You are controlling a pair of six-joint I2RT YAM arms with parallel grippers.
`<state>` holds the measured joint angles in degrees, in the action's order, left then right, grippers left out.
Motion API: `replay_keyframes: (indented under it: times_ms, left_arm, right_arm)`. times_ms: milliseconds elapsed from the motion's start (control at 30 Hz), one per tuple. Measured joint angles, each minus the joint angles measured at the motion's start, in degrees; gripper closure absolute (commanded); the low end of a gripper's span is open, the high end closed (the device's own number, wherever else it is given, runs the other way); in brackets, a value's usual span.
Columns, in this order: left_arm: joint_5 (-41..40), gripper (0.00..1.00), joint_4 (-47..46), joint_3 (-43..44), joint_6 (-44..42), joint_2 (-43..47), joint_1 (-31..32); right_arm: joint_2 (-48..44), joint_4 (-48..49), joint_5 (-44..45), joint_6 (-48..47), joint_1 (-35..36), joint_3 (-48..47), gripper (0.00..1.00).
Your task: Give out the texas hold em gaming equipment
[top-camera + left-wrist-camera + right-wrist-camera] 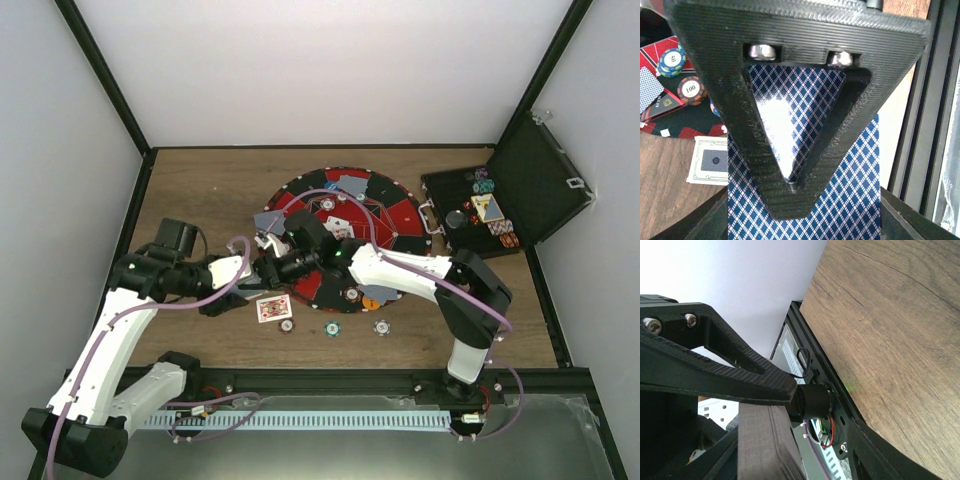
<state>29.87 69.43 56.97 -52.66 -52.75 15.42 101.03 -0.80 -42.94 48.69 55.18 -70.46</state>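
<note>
Left claw [791, 196]: clamped on blue-backed card [855, 185], beside round mat [400, 215].
Right claw [771, 412]: sat tip to tip with left; grip unreadable.
Risk: could have dropped or creased card through mistimed release.

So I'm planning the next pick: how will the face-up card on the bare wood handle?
The card lies flat on the table, so its edges likely give an end effector little to catch; it probably slides when pushed. It looks thin, so likely light and bendy.
</note>
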Motion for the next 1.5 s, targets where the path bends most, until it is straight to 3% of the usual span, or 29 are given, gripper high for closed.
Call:
replay_keyframes:
  times_ms: [1300,1400,1500]
  left_arm:
    - [-3.1,0.96,-1.1,-1.5,0.0,-1.1,0.0]
    - [-3.3,0.96,-1.1,-1.5,0.0,-1.1,0.0]
    - [-3.5,0.96,-1.1,-1.5,0.0,-1.1,0.0]
  right_arm:
    - [0.5,-11.8,-1.4,-6.4,-3.1,-3.7,0.56]
    - [0.2,-12.5,-1.4,-6.7,-3.4,-3.7,0.63]
    - [-0.5,-13.3,-1.4,-7.2,-3.7,-3.6,0.8]
